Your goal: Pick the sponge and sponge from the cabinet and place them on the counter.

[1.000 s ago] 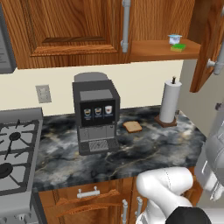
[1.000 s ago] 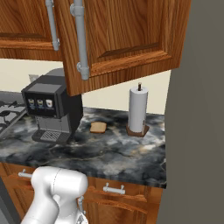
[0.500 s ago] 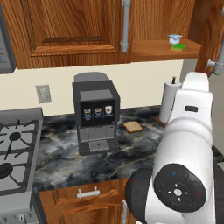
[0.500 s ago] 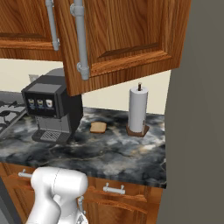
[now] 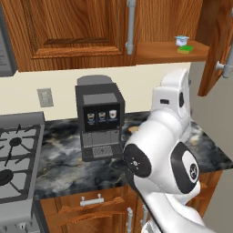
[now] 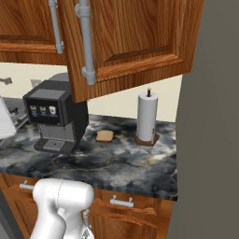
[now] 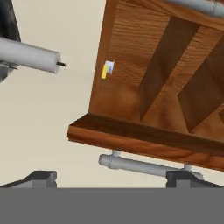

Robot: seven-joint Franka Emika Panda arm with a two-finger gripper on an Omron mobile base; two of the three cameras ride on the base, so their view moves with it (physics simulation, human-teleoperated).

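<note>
A green sponge (image 5: 185, 49) lies flat on the wooden shelf of the open cabinet (image 5: 164, 53), right beside a small white-and-blue cup (image 5: 182, 40). In the hand view the sponge (image 7: 104, 72) is a tiny yellow sliver far off inside the cabinet (image 7: 131, 94), with the cup against it. My gripper (image 7: 112, 178) is open, its fingertips (image 7: 42, 176) wide apart with nothing between them, still well short of the shelf. The white arm (image 5: 170, 118) rears up in front of the dark marbled counter (image 5: 68, 166).
A black coffee machine (image 5: 99, 120) stands on the counter, with a stove (image 5: 16, 159) to its left. A bread slice (image 6: 104, 136) and a paper towel roll (image 6: 147, 116) sit further right. The open cabinet door (image 6: 135, 42) with its silver handle (image 6: 85, 42) juts forward.
The arm has risen from low at the bottom edge and swung up in front of the counter toward the cabinet. The sponge, cup and counter items have not moved.
</note>
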